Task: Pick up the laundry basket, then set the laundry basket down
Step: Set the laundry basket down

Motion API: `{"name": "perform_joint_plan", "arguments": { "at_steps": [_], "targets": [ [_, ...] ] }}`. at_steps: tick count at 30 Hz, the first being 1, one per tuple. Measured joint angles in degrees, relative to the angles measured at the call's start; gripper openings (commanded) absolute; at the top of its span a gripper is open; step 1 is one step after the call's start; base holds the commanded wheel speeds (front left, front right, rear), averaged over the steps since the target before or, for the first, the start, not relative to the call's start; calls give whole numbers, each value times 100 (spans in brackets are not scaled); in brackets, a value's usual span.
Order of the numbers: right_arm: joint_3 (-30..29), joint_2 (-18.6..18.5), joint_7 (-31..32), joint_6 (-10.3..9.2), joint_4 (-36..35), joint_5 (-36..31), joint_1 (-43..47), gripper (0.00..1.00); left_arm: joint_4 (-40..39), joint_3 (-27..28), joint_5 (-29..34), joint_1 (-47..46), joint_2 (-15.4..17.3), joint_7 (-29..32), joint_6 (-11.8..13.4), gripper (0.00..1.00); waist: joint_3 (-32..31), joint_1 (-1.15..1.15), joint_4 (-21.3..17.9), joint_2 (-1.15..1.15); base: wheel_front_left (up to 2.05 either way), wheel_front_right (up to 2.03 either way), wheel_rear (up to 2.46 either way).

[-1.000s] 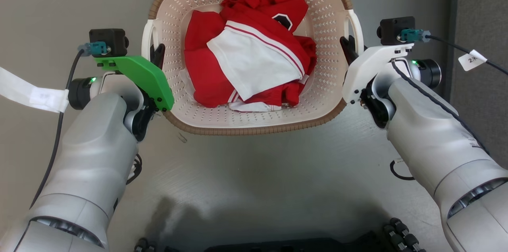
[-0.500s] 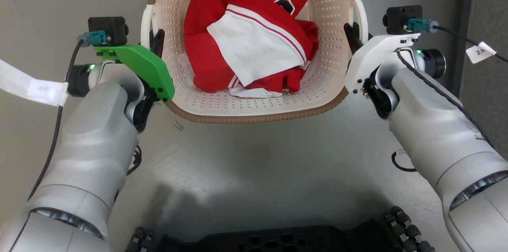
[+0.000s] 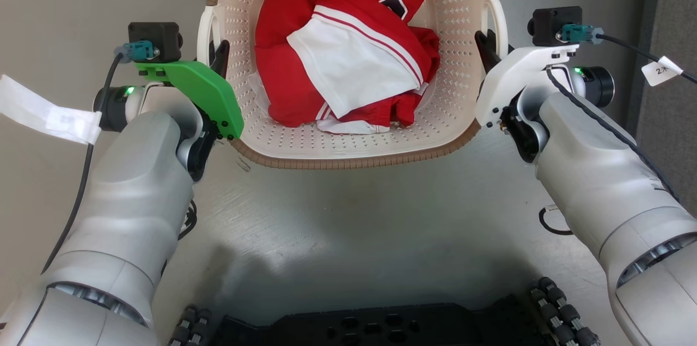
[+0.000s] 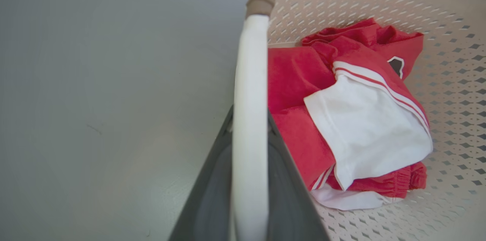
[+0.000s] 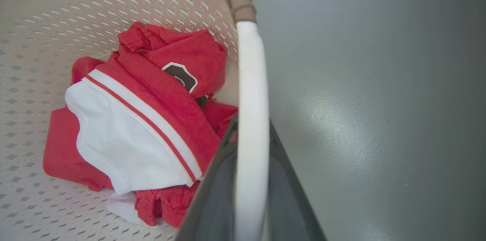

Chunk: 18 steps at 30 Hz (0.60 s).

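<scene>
Spanning the gap between the two arms, the laundry basket (image 3: pixel 348 162) lies with its long axis running straight from one gripper to the other, so neither arm is nearer: each has one short end. The left gripper (image 3: pixel 220 60) sits at the left handle (image 3: pixel 203 35) and has the basket body to its inner side. The right gripper (image 3: pixel 483 47) mirrors it at the right handle (image 3: pixel 501 19). In the left wrist view the white bar of the handle (image 4: pixel 248 119) runs lengthwise away from the gripper between its two dark fingers (image 4: pixel 212 199), which press on both flanks, so that gripper is clamped on the handle. The right wrist view shows the same, with the handle (image 5: pixel 250 119) pinched between the fingers (image 5: pixel 212 203). A crumpled heap of red and white clothes (image 3: pixel 348 57) lies in the basket, inboard of both grippers and roughly midway between them, so the load looks fairly even. Beyond each gripper's outer side there is bare grey floor (image 3: pixel 348 237), smooth with a dull sheen, and a darker panel (image 3: pixel 675 8) stands well out past the right gripper. The robot's dark base (image 3: pixel 370 329) lies behind the grippers. Whether the basket's bottom touches the floor cannot be told. Judging by the twin grip, any coming move depends on both arms moving level together, or the basket will tilt along its long axis.
</scene>
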Motion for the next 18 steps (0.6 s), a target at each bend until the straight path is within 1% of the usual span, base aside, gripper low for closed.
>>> {"name": "perform_joint_plan", "arguments": {
  "at_steps": [3, 9, 10, 18],
  "targets": [
    [19, 0, -1, 49, 23, 0, 0, 0, -1, -45, -3, -2, -3, 0, 0, 0, 16, 0, 2, 0, 0, 0, 0],
    [26, 1, -53, 56, 31, 0, 0, 0, -5, -103, -5, -8, -2, 7, 0, 0, 42, 0, 2, 0, 0, 0, 0],
    [34, -1, -53, 97, 31, 0, 0, 0, -7, -114, -5, -10, -2, 8, 0, 0, 46, 0, 1, 0, 0, 0, 0],
    [70, -8, -102, 146, 53, -3, -1, 0, -26, -247, -12, -22, 5, 67, 1, 0, 59, 0, 3, 0, 0, 0, 0]
  ]
}}
